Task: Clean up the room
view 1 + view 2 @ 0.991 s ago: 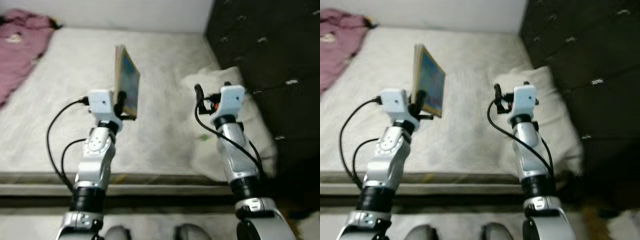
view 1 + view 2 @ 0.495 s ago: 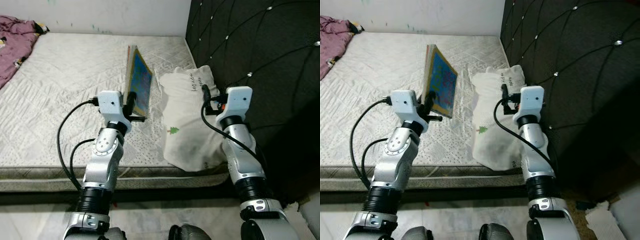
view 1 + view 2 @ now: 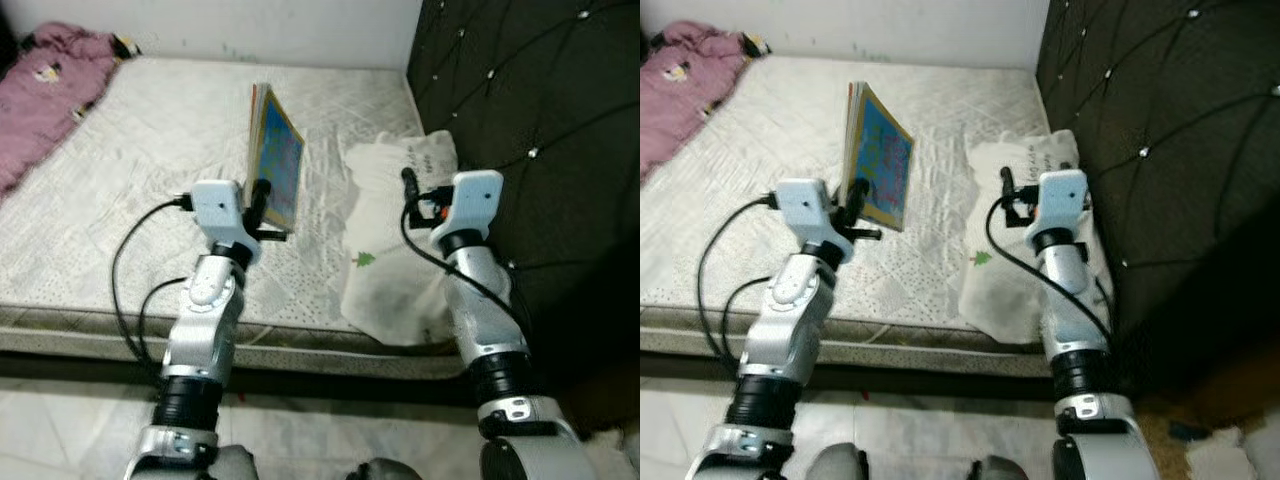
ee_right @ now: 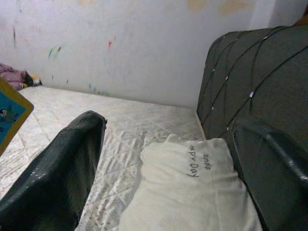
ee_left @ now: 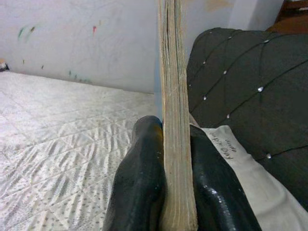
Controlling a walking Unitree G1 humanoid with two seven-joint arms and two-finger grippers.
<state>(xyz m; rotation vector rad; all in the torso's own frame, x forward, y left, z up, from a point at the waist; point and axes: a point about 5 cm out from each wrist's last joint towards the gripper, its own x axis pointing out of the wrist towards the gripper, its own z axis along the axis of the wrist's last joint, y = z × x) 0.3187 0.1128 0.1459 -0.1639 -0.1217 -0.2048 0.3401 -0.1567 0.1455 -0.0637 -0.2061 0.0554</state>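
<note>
A thin colourful book (image 3: 274, 160) stands upright over the white mattress (image 3: 120, 180), and my left gripper (image 3: 262, 212) is shut on its lower edge. In the left wrist view the book's page edge (image 5: 175, 120) is clamped between both black fingers (image 5: 139, 187). My right gripper (image 3: 408, 190) is raised over a white pillow (image 3: 395, 250) that lies against the black tufted headboard (image 3: 520, 110). Its fingers (image 4: 67, 168) stand wide apart with nothing between them, and the pillow (image 4: 192, 192) shows in the gap.
A pink garment (image 3: 50, 90) lies crumpled at the mattress's far left corner. The bed's front edge (image 3: 100, 335) runs across below my arms, with pale floor (image 3: 60, 420) beneath. A white wall (image 3: 250, 25) backs the bed.
The camera has shifted, so the whole scene sits differently in the picture and the pink garment is still in sight. Both grippers have moved, the left still holding the book.
</note>
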